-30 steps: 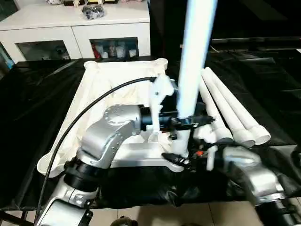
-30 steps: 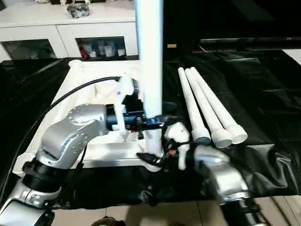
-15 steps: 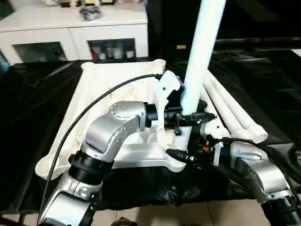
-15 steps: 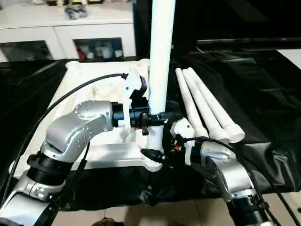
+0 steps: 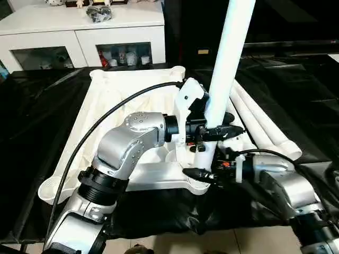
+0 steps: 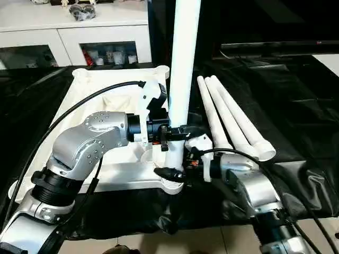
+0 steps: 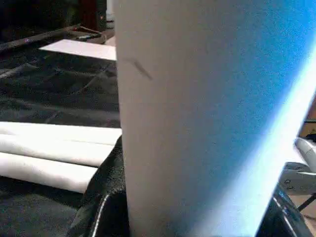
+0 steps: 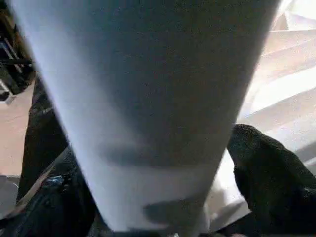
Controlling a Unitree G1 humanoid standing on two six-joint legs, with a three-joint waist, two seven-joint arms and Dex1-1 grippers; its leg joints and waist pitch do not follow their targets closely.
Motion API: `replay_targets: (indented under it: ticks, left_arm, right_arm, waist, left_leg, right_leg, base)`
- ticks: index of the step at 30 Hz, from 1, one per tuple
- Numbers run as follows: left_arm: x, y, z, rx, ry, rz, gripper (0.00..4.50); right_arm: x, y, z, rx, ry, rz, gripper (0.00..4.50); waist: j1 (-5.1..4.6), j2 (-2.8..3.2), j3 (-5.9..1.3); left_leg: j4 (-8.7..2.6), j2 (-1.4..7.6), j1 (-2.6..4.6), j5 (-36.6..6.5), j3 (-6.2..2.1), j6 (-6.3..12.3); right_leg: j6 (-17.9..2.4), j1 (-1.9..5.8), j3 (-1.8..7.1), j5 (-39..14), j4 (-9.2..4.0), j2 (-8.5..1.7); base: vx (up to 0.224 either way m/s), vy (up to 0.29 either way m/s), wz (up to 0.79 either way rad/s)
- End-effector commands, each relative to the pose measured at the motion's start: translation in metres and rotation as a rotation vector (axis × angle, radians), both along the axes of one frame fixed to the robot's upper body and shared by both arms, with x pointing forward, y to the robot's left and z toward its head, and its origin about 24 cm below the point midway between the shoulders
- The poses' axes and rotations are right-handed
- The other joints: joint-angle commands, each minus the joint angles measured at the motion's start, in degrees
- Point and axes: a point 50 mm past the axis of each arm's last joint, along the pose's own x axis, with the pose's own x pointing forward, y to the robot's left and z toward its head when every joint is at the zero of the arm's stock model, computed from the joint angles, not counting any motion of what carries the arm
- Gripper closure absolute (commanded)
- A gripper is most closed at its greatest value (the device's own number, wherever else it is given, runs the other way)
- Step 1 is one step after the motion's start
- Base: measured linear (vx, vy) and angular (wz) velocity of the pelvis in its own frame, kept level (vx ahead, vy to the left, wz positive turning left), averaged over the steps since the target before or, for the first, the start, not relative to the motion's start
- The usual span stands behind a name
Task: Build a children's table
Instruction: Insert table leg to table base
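The white tabletop [image 5: 122, 95] lies underside up on a black sheet. One white leg [image 5: 228, 58] stands in its near right corner socket [image 5: 198, 185] and leans slightly right at the top. My left gripper [image 5: 212, 132] is shut on this leg a little above the socket. My right gripper [image 5: 204, 174] clasps the leg's lower end, a finger [image 8: 271, 182] against each side. The leg [image 7: 197, 123] stands close in the left wrist view. Three more legs [image 5: 265, 127] lie side by side on the sheet, right of the tabletop.
A white cabinet [image 5: 79, 32] with glass doors stands behind the work. The black sheet [image 5: 32, 116] covers the surface around the tabletop. A black cable [image 5: 106, 121] arcs over my left forearm. Bare floor [image 5: 254, 243] shows beyond the near edge.
The whole view has barely shifted. The standing leg's top now leans a little more to the right. Both grippers stay at the same places on the leg.
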Motion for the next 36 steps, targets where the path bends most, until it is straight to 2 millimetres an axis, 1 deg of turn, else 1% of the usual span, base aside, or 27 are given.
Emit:
replay_targets:
  ticks: [1,2,5,7,8,10,11,13,14,16,17,20,22,24,25,26,28,29,30,31,32,33,35,36]
  left_arm:
    - [-0.001,0.001,-0.015,0.060,0.057,0.005,2.73]
    - [-0.001,0.001,-0.015,0.060,0.056,0.004,2.73]
    - [-0.002,0.002,-0.016,0.064,0.056,0.002,2.73]
    - [-0.002,0.002,-0.016,0.066,0.056,-0.002,2.73]
    - [-0.002,0.002,-0.016,0.067,0.056,-0.003,2.73]
    - [-0.002,0.003,-0.017,0.069,0.056,-0.006,2.73]
    - [-0.002,0.003,-0.017,0.071,0.057,-0.007,2.73]
    - [-0.002,0.003,-0.018,0.074,0.057,-0.008,2.73]
    - [-0.002,0.003,-0.018,0.074,0.058,-0.008,2.73]
    - [-0.002,0.003,-0.018,0.075,0.059,-0.013,2.73]
    - [-0.002,0.003,-0.018,0.075,0.059,-0.014,2.73]
    - [-0.003,0.003,-0.018,0.079,0.060,-0.020,2.73]
    - [-0.004,0.003,-0.019,0.089,0.027,-0.045,2.73]
    - [-0.006,0.003,-0.021,0.093,0.052,-0.054,2.73]
    - [-0.006,0.002,-0.021,0.083,0.073,-0.054,2.17]
    - [-0.005,0.002,-0.021,0.074,0.083,-0.051,2.03]
    - [-0.003,0.003,-0.019,0.053,0.073,-0.029,1.97]
    - [0.002,0.005,-0.017,0.014,0.044,0.023,1.86]
    - [0.003,0.005,-0.015,0.000,0.038,0.033,1.75]
    - [0.008,0.009,-0.007,-0.108,0.019,0.081,1.69]
    - [0.008,0.009,-0.007,-0.108,0.019,0.081,1.68]
    - [0.008,0.013,0.001,-0.196,0.021,0.095,1.68]
    - [0.009,0.016,0.006,-0.242,0.026,0.109,1.68]
    - [0.010,0.022,0.012,-0.300,0.025,0.128,1.68]
  right_arm:
    - [0.005,0.003,0.005,-0.005,-0.009,0.006,0.57]
    - [0.006,0.003,0.006,-0.005,-0.009,0.007,0.84]
    - [0.007,0.002,0.007,-0.005,-0.007,0.011,0.94]
    - [0.007,0.002,0.007,-0.005,-0.006,0.015,1.20]
    - [0.006,0.002,0.007,-0.004,-0.005,0.017,1.20]
    - [0.006,0.001,0.007,-0.004,-0.004,0.020,1.44]
    - [0.005,0.000,0.007,-0.005,-0.002,0.023,1.44]
    - [0.005,0.000,0.007,-0.007,-0.001,0.027,1.71]
    - [0.005,-0.001,0.007,-0.007,-0.001,0.027,1.71]
    - [0.005,-0.001,0.007,-0.009,-0.001,0.028,1.98]
    - [0.005,-0.001,0.007,-0.009,-0.002,0.028,1.98]
    - [0.005,-0.001,0.007,-0.010,-0.003,0.029,2.19]
    - [0.004,0.000,0.007,-0.009,-0.005,0.029,2.35]
    - [0.004,0.000,0.007,-0.008,-0.006,0.029,2.39]
    - [0.004,0.001,0.006,-0.007,-0.006,0.027,2.43]
    - [0.005,0.001,0.006,-0.006,-0.007,0.025,2.45]
    - [0.005,0.001,0.006,-0.003,-0.007,0.021,2.47]
    - [0.004,0.002,0.005,0.002,-0.006,0.017,2.49]
    - [0.004,0.002,0.005,0.003,-0.005,0.017,2.50]
    - [0.004,0.003,0.004,0.009,-0.004,0.013,2.50]
    - [0.004,0.003,0.004,0.009,-0.004,0.013,2.51]
    - [0.003,0.004,0.003,0.012,-0.001,0.010,2.51]
    - [0.002,0.004,0.003,0.013,0.000,0.009,2.51]
    - [0.001,0.004,0.001,0.015,0.002,0.004,2.51]
  waist:
    - [0.05,-1.50,-3.28]
    - [0.09,-1.39,-3.33]
    - [0.04,-1.41,-3.24]
    - [0.04,-1.39,-3.19]
    - [0.01,-1.42,-3.15]
    - [0.03,-1.33,-3.16]
    - [0.00,-1.37,-3.15]
    - [-0.02,-1.31,-3.10]
    - [-0.05,-1.36,-3.11]
    - [-0.03,-1.25,-3.12]
    - [-0.05,-1.25,-3.09]
    - [-0.06,-1.23,-3.05]
    - [-0.09,-1.36,-3.04]
    - [-0.09,-1.32,-3.05]
    - [-0.11,-1.33,-3.06]
    - [-0.13,-1.34,-3.03]
    - [-0.10,-1.33,-3.08]
    - [-0.06,-1.29,-3.08]
    - [-0.08,-1.34,-3.10]
    - [-0.10,-1.53,-3.09]
    - [-0.07,-1.53,-3.14]
    - [-0.01,-1.36,-3.19]
    - [-0.01,-1.45,-3.24]
    - [-0.03,-1.40,-3.24]
  left_leg:
    - [-4.46,4.25,1.07,-16.90,-2.69,1.87]
    - [-4.46,4.27,1.03,-16.60,-2.72,1.87]
    - [-4.48,4.27,1.07,-17.14,-2.70,1.75]
    - [-4.49,4.26,1.16,-17.55,-2.70,1.55]
    - [-4.48,4.23,1.19,-17.81,-2.70,1.43]
    - [-4.49,4.23,1.18,-17.93,-2.75,1.39]
    - [-4.53,4.24,1.16,-18.00,-2.76,1.38]
    - [-4.49,4.20,1.28,-18.61,-2.76,1.23]
    - [-4.51,4.21,1.26,-18.65,-2.79,1.21]
    - [-4.56,4.26,1.24,-18.70,-2.84,1.16]
    - [-4.59,4.25,1.25,-18.96,-2.85,1.08]
    - [-4.59,4.25,1.28,-19.27,-2.87,0.97]
    - [-4.60,4.21,1.27,-19.46,-2.88,0.94]
    - [-4.63,4.22,1.32,-19.64,-2.88,0.82]
    - [-4.64,4.24,1.37,-19.61,-2.88,0.76]
    - [-4.62,4.20,1.31,-19.57,-2.84,0.77]
    - [-4.60,4.20,1.26,-19.02,-2.83,0.97]
    - [-4.58,4.22,1.25,-18.95,-2.83,0.99]
    - [-4.61,4.22,1.17,-18.78,-2.83,1.17]
    - [-4.52,4.15,1.05,-18.45,-2.74,1.37]
    - [-4.51,4.12,0.93,-18.20,-2.72,1.43]
    - [-4.55,4.25,1.05,-17.95,-2.71,1.46]
    - [-4.57,4.22,0.83,-17.59,-2.77,1.48]
    - [-4.60,4.27,0.83,-17.47,-2.76,1.55]
  right_leg:
    - [-8.89,1.41,2.46,-25.21,-5.39,-5.12]
    - [-9.02,1.50,2.46,-24.88,-5.29,-5.22]
    - [-8.90,1.42,2.47,-25.33,-5.37,-5.19]
    - [-8.55,1.33,2.51,-26.40,-5.52,-5.23]
    - [-8.38,1.29,2.48,-27.02,-5.59,-5.22]
    - [-8.07,1.29,2.49,-27.45,-5.63,-5.24]
    - [-7.97,1.27,2.47,-27.48,-5.65,-5.19]
    - [-7.75,1.13,2.48,-28.45,-5.80,-5.19]
    - [-7.68,1.17,2.47,-28.52,-5.76,-5.19]
    - [-7.59,1.15,2.48,-28.55,-5.78,-5.22]
    - [-7.57,1.11,2.45,-28.64,-5.79,-5.18]
    - [-7.41,1.06,2.46,-29.29,-5.87,-5.26]
    - [-7.18,1.03,2.45,-29.72,-5.94,-5.24]
    - [-6.89,0.97,2.48,-30.13,-5.97,-5.26]
    - [-7.08,0.93,2.48,-29.80,-5.90,-5.22]
    - [-7.29,0.96,2.48,-29.64,-5.87,-5.22]
    - [-7.37,0.99,2.52,-29.13,-5.87,-5.24]
    - [-7.41,1.01,2.53,-29.03,-5.89,-5.27]
    - [-7.42,1.10,2.50,-28.57,-5.88,-5.21]
    - [-7.49,1.20,2.48,-28.35,-6.01,-5.26]
    - [-7.53,1.29,2.49,-28.20,-5.91,-5.27]
    - [-7.71,1.19,2.51,-27.72,-5.84,-5.26]
    - [-8.07,1.38,2.43,-27.07,-5.79,-5.32]
    - [-8.46,1.33,2.43,-26.16,-5.68,-5.27]
  base:
    - [0.000,0.000,0.00]
    - [0.000,0.000,0.00]
    - [0.000,0.000,0.00]
    - [0.000,0.000,0.00]
    - [0.000,0.000,0.00]
    - [0.000,0.000,0.00]
    - [0.000,0.000,0.00]
    - [0.000,0.000,0.00]
    - [0.000,0.000,0.00]
    - [0.000,0.000,0.00]
    - [0.000,0.000,0.00]
    - [0.000,0.000,0.00]
    - [0.000,0.000,0.00]
    - [0.000,0.000,0.00]
    - [0.000,0.000,0.00]
    - [0.000,0.000,0.00]
    - [0.000,0.000,0.00]
    - [0.000,0.000,0.00]
    - [0.000,0.000,0.00]
    - [0.000,0.000,0.00]
    - [0.000,0.000,0.00]
    - [0.000,0.000,0.00]
    - [0.000,0.000,0.00]
    - [0.000,0.000,0.00]
